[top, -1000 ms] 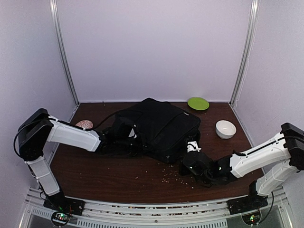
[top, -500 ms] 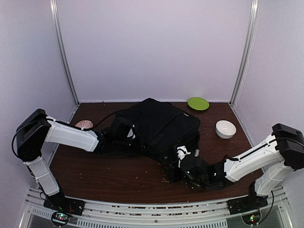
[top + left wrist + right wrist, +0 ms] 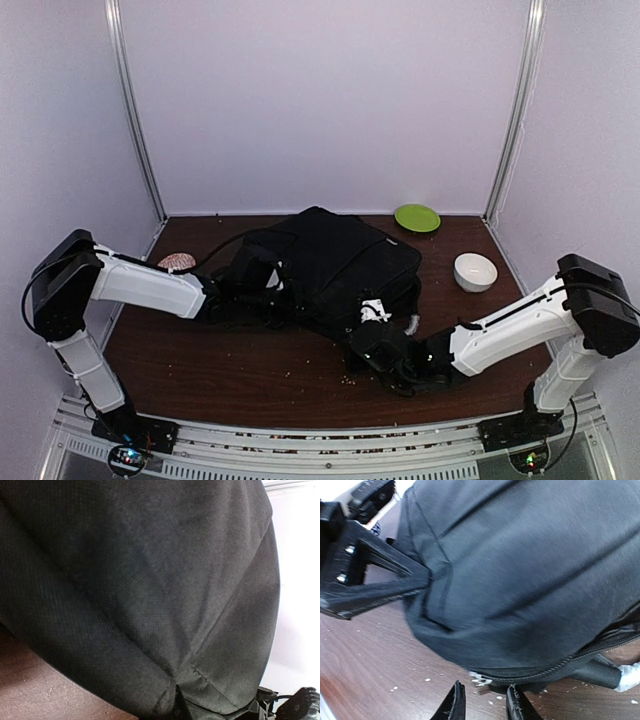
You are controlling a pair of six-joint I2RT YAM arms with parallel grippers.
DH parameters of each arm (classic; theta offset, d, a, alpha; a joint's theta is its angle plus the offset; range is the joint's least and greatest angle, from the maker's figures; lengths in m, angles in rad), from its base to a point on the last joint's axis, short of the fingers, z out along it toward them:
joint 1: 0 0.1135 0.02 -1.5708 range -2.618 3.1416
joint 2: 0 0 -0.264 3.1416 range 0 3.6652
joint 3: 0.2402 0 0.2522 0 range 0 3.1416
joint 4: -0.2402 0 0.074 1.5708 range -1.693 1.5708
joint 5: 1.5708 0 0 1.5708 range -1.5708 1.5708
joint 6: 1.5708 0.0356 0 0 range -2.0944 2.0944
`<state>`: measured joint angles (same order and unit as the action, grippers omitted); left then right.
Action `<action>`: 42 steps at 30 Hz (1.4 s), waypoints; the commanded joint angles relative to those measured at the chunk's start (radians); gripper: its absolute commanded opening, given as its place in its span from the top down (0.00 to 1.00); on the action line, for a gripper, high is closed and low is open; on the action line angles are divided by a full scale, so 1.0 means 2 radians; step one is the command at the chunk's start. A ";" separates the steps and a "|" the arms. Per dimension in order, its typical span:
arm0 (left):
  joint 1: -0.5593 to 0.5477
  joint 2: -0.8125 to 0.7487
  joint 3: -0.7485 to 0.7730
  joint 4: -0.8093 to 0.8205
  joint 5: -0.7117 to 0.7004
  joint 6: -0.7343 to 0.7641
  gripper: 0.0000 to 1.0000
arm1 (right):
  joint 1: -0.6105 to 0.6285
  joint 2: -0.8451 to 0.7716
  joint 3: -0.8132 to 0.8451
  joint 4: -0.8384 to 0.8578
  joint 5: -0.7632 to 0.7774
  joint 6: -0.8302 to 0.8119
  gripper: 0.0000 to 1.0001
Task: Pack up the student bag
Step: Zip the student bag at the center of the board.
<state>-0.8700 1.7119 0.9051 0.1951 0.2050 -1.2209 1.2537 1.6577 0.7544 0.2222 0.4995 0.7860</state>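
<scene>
Student bag [image 3: 335, 265] mid-table [image 3: 250, 370]: soft, floppy, probably sags when lifted. Pinching its 8 o'clock fabric edge with left claw [image 3: 426, 576], pressed together. Straddling zip pull [image 3: 480, 681] at 5 o'clock with right claw [image 3: 484, 700], part spread. Best grabbed by pull or seams.

Top view looks down from behind; 2 wrist views sit close against the student bag [image 3: 340, 260].

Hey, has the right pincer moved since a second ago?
Yes. The right pincer has slid left along the student bag's near edge, farther from the white bowl.
</scene>
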 commanded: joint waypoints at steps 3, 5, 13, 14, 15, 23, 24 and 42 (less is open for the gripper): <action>0.002 -0.024 0.000 -0.001 0.000 0.016 1.00 | -0.006 0.011 0.011 -0.028 0.019 0.015 0.75; 0.002 -0.023 0.001 -0.001 0.001 0.016 1.00 | -0.006 0.012 0.011 -0.028 0.019 0.013 0.76; 0.002 -0.026 0.001 -0.001 0.001 0.017 1.00 | -0.009 0.015 0.015 -0.013 0.010 0.003 0.75; 0.002 -0.026 0.001 -0.001 0.001 0.017 1.00 | -0.009 0.017 0.016 -0.014 0.010 0.003 0.75; 0.002 -0.026 0.002 -0.001 0.001 0.017 1.00 | -0.010 0.018 0.018 -0.014 0.009 0.002 0.75; 0.001 -0.026 0.002 -0.002 0.002 0.016 1.00 | -0.012 0.023 0.023 -0.012 0.007 0.002 0.99; 0.001 -0.026 0.001 -0.002 0.001 0.016 1.00 | -0.011 0.021 0.021 -0.012 0.007 0.003 1.00; 0.002 -0.014 -0.008 -0.004 -0.009 0.020 1.00 | -0.020 -0.041 -0.065 -0.013 0.018 0.022 1.00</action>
<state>-0.8692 1.7008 0.9047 0.1703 0.1982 -1.2091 1.2282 1.6089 0.6613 0.2276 0.4988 0.8085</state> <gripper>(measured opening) 0.005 0.005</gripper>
